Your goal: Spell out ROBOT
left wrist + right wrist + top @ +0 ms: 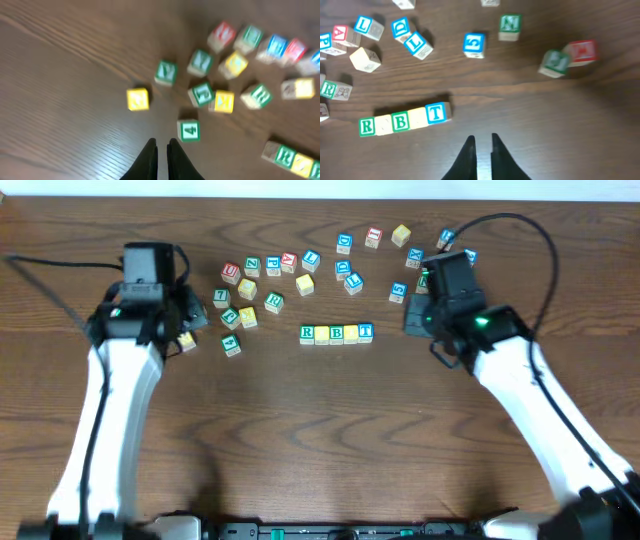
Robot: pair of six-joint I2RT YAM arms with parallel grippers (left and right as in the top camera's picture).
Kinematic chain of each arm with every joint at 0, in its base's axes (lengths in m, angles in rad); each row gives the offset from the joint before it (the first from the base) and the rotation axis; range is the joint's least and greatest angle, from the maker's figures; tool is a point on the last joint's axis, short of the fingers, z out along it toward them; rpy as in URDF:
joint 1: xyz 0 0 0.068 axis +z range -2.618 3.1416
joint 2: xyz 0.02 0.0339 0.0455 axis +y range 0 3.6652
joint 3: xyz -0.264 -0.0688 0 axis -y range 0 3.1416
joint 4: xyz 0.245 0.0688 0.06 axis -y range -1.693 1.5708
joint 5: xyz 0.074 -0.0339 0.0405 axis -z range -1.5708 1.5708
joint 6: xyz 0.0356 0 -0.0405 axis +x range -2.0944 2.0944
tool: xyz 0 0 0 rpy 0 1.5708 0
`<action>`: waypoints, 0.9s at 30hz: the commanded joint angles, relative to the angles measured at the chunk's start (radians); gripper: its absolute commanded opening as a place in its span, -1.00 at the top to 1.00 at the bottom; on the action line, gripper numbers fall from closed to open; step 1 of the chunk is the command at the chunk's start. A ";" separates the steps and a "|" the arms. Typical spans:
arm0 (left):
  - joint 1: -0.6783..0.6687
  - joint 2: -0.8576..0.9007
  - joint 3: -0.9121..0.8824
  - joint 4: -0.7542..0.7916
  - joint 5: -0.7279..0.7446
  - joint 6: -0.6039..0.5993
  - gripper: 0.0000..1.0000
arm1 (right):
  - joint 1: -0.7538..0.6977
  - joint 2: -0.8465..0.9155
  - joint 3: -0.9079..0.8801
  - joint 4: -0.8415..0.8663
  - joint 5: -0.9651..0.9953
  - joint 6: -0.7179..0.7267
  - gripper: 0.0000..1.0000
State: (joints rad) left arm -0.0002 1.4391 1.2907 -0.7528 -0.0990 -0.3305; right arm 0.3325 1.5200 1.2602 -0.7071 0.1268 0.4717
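We are counting five cubes sitting side by side in one row in the middle of the table (300,430): one green R (366,126), one yellow cube (383,124), one green B (400,121), a second yellow cube (418,118) and one blue T (436,113). The left gripper (161,145) is hanging with its two fingers pressed together, pinching nothing. The right gripper (482,140) is hanging near the T end, with its fingers almost together and pinching nothing.
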 commanded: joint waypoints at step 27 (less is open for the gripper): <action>0.004 -0.283 0.038 -0.026 -0.209 0.023 0.80 | -0.032 -0.650 0.001 -0.379 0.034 -0.115 -0.98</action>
State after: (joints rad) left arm -0.0002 1.1522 1.3132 -0.7788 -0.2913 -0.3161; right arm 0.3077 0.8822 1.2602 -1.0389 0.1505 0.3653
